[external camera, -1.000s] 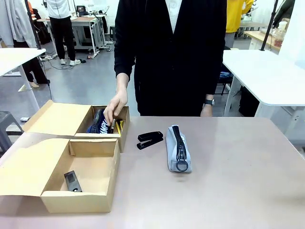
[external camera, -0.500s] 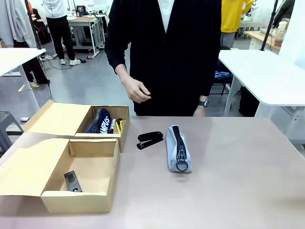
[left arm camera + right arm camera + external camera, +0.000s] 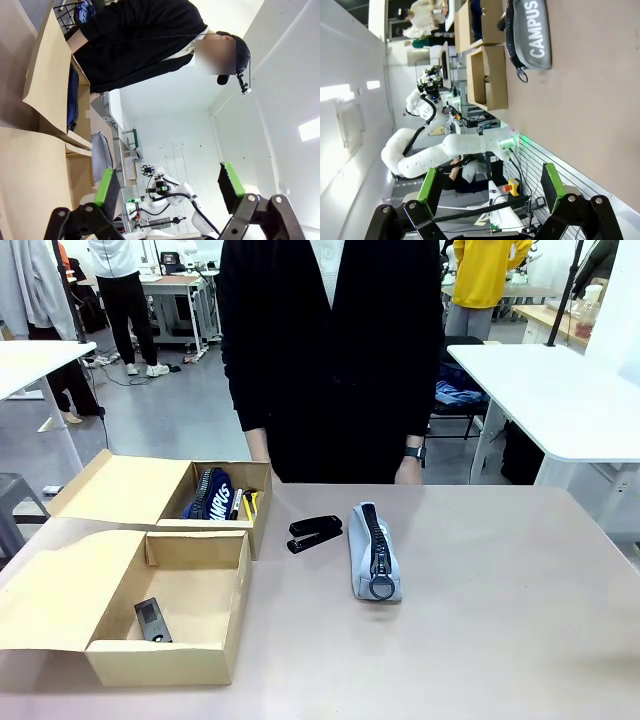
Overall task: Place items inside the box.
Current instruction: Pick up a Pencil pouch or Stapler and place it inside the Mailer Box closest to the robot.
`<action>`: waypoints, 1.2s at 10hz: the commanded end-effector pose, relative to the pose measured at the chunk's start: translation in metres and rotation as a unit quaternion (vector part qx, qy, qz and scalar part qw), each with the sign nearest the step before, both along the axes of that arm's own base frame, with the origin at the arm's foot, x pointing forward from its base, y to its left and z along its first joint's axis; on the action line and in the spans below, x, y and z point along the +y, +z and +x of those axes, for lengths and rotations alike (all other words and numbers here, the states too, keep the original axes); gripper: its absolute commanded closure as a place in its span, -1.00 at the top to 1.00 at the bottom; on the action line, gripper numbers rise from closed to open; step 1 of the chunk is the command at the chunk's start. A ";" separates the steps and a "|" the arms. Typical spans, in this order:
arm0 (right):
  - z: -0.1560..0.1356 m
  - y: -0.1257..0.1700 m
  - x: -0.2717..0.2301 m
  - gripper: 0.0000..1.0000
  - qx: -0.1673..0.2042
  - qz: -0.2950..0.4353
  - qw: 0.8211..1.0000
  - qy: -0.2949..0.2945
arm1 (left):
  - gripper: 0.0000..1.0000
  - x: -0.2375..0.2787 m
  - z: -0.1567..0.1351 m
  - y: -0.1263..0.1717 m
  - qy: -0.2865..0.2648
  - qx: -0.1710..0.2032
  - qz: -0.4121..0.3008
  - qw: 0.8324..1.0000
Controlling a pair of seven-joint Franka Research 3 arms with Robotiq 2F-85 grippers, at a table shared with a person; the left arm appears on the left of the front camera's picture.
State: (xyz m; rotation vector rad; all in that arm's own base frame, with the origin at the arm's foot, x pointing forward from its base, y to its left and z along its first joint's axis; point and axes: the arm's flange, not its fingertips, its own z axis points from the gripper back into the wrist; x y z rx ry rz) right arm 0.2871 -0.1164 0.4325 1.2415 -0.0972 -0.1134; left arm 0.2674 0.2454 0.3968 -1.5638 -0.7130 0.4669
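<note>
Person now drawn back from the far box (image 3: 263, 512) at centre left, navy pouch (image 3: 209, 494) inside; black stapler (image 3: 315, 533) and grey pencil case (image 3: 373, 552) wait mid-tabletop (image 3: 490, 630), left hand (image 3: 169, 183) and right hand (image 3: 490, 184) both apart, empty.

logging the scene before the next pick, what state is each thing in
far box: open, flap folded out; navy pouch, marker, yellow knife inside
near box: open, small black thing inside
pencil case: zipped shut, lying on table
stapler: closed, on table beside far box
left gripper: open, empty
right gripper: open, empty
</note>
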 end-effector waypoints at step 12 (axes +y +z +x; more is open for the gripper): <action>0.084 0.054 0.191 1.00 -0.029 -0.371 0.928 -0.036 | 1.00 -0.004 -0.003 0.001 0.000 -0.011 0.001 1.000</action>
